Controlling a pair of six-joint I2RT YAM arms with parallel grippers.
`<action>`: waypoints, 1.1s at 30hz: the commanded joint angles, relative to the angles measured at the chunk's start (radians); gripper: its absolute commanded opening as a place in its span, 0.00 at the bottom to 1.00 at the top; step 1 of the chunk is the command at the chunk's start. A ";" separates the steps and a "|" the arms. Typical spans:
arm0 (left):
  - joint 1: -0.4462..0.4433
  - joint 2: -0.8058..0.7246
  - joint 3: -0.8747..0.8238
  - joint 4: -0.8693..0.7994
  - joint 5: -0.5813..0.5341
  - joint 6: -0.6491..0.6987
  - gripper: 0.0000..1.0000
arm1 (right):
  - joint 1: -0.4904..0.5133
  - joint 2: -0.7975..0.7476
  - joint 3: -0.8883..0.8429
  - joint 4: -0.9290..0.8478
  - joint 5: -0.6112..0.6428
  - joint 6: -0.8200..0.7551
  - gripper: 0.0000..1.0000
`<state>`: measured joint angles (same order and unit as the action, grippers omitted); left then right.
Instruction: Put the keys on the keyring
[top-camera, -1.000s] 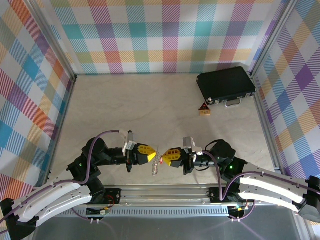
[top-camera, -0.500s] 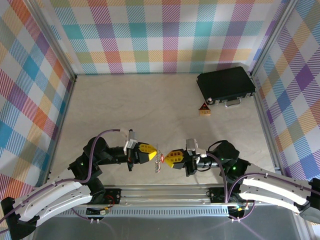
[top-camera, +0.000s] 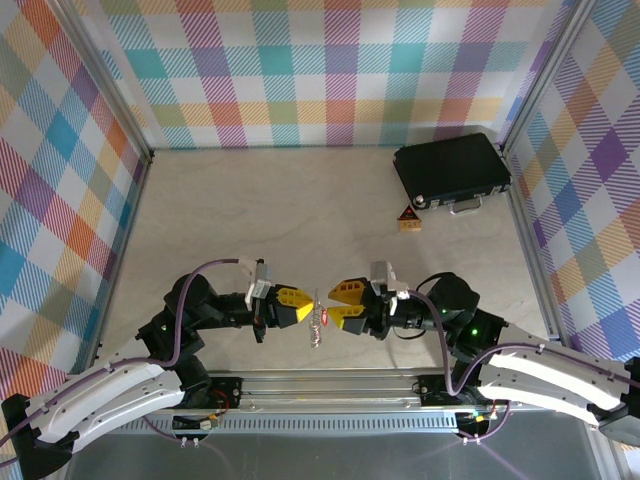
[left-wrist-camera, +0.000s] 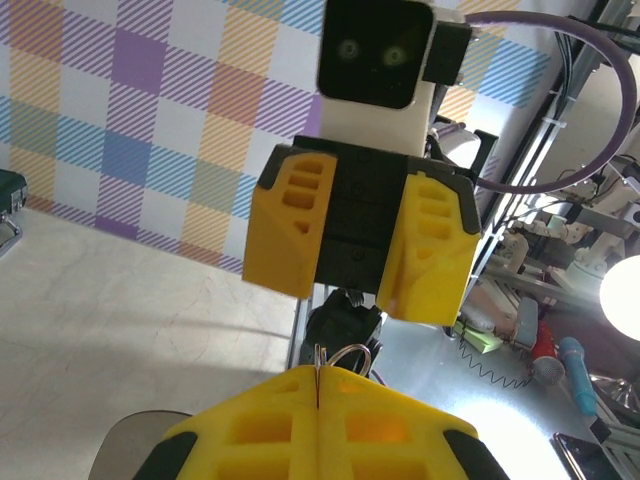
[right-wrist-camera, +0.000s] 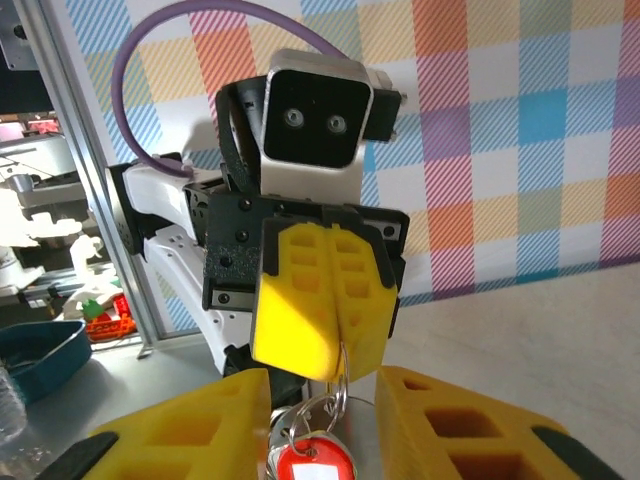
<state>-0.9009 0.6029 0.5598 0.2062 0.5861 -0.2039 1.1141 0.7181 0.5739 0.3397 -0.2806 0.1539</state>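
Tabletop beige, walls plaid, black case far right, keyring near front.

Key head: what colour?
Key head: red, with a small white patch. It shows best in the right wrist view.

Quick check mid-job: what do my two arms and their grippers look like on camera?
The left arm and right arm match: white shells, black joints with green lights, a purple cable along each. The left gripper and right gripper have chunky yellow slotted fingers on a black body, and a white camera block with a black face.
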 joint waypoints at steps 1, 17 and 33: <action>0.000 -0.012 0.034 0.071 0.029 0.021 0.00 | 0.006 0.015 0.041 -0.019 0.000 0.024 0.34; 0.000 -0.034 0.031 0.047 0.031 0.023 0.00 | 0.006 0.072 0.042 0.031 -0.047 0.036 0.33; 0.000 -0.017 0.038 0.055 0.003 0.021 0.00 | 0.006 0.059 0.013 0.042 -0.057 -0.010 0.05</action>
<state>-0.9009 0.5896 0.5598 0.2131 0.5896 -0.1936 1.1141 0.7788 0.5800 0.3580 -0.3264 0.1635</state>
